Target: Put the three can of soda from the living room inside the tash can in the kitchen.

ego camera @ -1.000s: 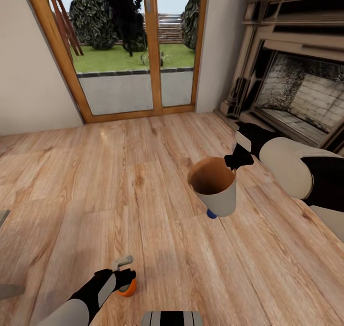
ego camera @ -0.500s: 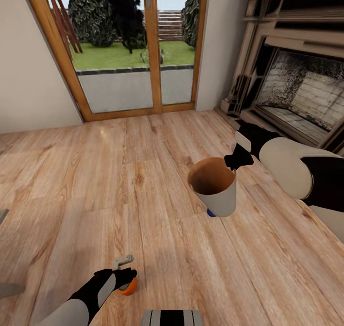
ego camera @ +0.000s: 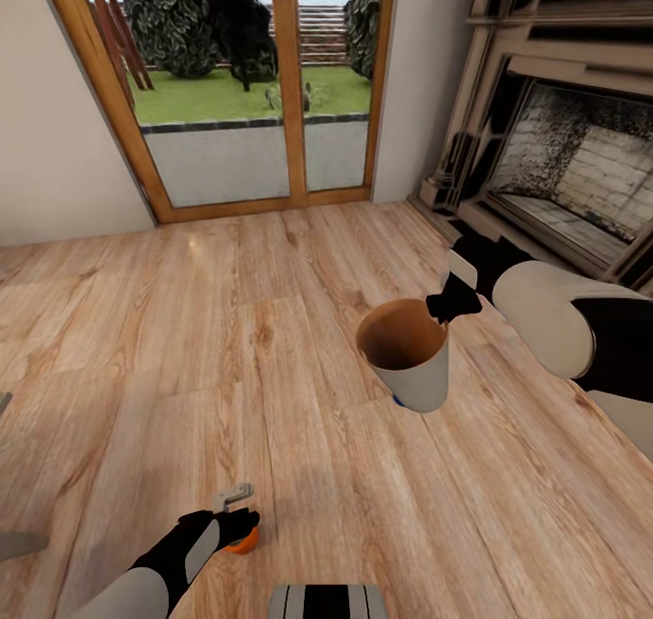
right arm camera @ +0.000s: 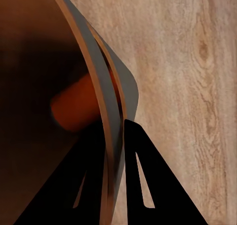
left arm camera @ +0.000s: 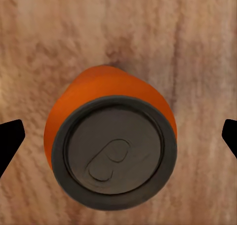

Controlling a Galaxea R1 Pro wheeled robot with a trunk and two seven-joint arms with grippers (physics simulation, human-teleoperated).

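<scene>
Wood floor (ego camera: 272,329) runs from the glass doors (ego camera: 245,84) to the fireplace (ego camera: 562,157). Over it the right gripper (ego camera: 446,309) is clamped on the bin's (ego camera: 413,356) rim, carrying it off the floor; an orange blur inside, in the right wrist view, is probably a can already dropped in. A blue can (ego camera: 397,401) peeks out at the bin's base. The left gripper (ego camera: 238,510) hangs above an orange can (left arm camera: 111,146) upright on the floor, its fingers (left arm camera: 10,141) spread wide and touching nothing. To grasp well, it should drop straight down, centred, then close across the can's middle.
</scene>
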